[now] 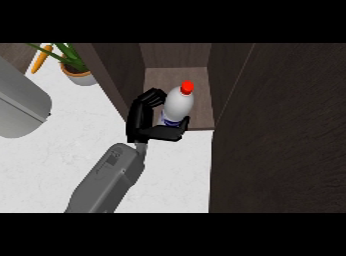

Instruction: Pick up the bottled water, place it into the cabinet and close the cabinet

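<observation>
Grey metal curves in at the far left, a rounded appliance (13,107) sitting on the white counter (43,165). Behind it lies an orange carrot (40,59), and beside that stands a potted plant (76,67) with green leaves. One grey forearm rises from the lower edge, though I cannot tell which arm it is; its black hand (148,120) is wrapped around the bottled water (177,106). This red-capped bottle is held tilted at the opening of the dark wooden cabinet (180,80), whose open door (287,130) fills the right side.
</observation>
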You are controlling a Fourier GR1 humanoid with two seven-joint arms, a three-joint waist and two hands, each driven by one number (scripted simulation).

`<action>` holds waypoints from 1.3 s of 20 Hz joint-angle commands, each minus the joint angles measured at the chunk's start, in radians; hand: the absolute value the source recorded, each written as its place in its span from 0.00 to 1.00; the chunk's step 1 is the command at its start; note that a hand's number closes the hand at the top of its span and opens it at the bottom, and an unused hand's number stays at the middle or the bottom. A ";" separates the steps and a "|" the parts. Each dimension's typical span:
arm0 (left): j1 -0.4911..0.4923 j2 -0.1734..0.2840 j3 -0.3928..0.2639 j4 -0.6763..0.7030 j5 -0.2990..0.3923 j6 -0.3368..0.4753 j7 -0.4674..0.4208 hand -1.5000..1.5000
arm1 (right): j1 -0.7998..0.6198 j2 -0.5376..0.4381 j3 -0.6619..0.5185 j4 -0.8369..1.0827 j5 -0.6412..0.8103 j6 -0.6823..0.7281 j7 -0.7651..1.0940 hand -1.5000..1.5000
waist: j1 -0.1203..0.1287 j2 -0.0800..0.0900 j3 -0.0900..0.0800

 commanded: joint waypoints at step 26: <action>-0.523 0.031 0.126 0.703 0.072 0.251 -0.024 1.00 | -0.043 0.000 -0.091 -0.039 -0.122 0.090 0.009 0.00 | -0.066 0.034 -0.002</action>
